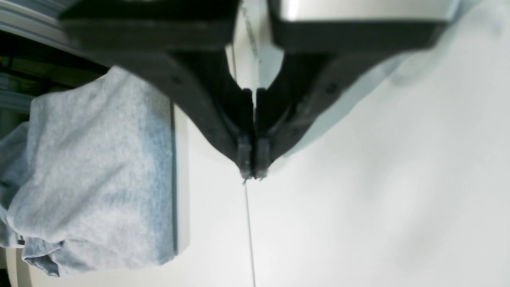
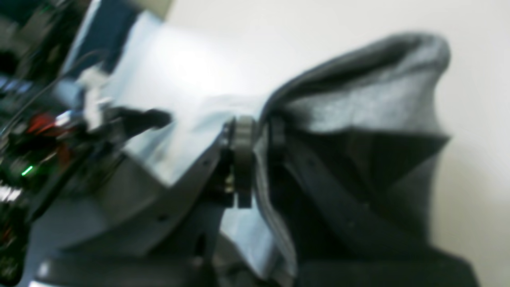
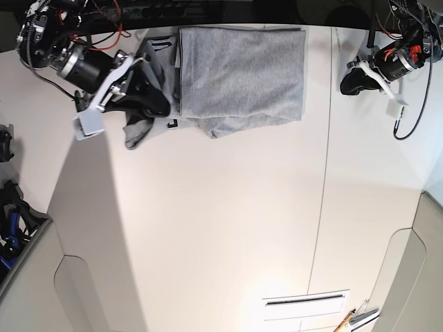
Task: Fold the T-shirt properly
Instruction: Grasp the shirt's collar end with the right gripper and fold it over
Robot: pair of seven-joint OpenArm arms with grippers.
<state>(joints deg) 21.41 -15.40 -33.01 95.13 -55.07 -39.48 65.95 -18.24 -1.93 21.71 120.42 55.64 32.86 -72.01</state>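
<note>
**A:** so where was the light heather-grey cotton T-shirt (image 3: 239, 72) sitting at that point?

**B:** far edge of the white table (image 3: 221, 228), partly folded, plain side up as a rough rectangle. One bunched bit hung off its side toward the right arm, with a scrap of black lettering (image 3: 171, 124) peeking out underneath.

**A:** and the claws?

**B:** right gripper (image 2: 257, 133) was clamped on the T-shirt, a fold of grey fabric pinched between the pads, though the wrist view was pretty blurry. Left gripper (image 1: 253, 159) had its tips pressed together with nothing between them, parked over bare table just beside a thin seam line (image 1: 250, 231), well apart from the shirt.
</note>
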